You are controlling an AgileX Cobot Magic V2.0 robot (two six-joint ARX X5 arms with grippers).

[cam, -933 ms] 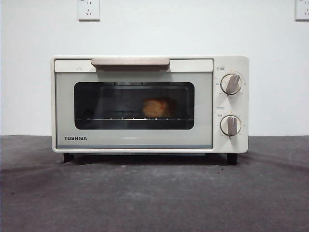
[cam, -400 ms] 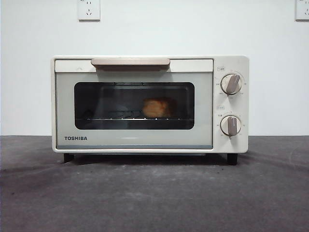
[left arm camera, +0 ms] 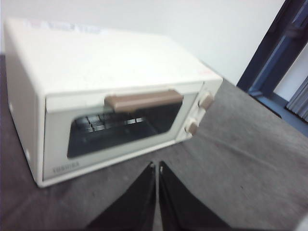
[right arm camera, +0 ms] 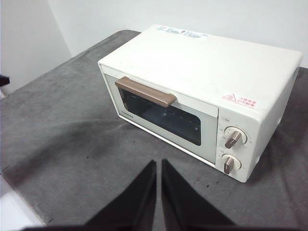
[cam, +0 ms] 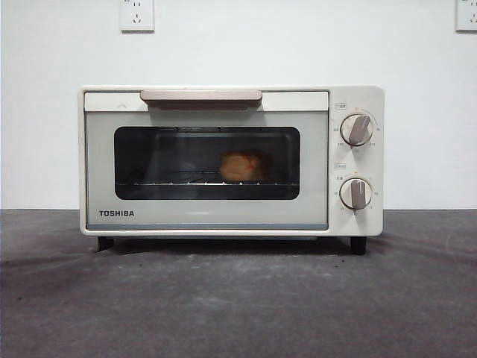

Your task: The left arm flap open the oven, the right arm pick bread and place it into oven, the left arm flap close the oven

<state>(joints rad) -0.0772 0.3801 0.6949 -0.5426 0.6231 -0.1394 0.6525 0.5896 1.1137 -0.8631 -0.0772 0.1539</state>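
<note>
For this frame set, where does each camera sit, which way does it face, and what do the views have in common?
Front view: low at table height, level on the closed oven, bread behind its glass; no arm shows.
Left wrist view: above the table, looking down at the oven's door; left gripper shut, touching nothing.
Right wrist view: higher and farther back, over the oven's top and knobs; right gripper shut, touching nothing.
All three share the oven's brown handle.

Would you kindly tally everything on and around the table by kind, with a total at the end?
Oven, door shut: 1
Bread, on the rack inside: 1
Oven knobs: 2
Door handle: 1
Grippers, left gripper and right gripper, both clear of the oven with jaws together: 2
Wall sockets: 2
Total: 9
</note>
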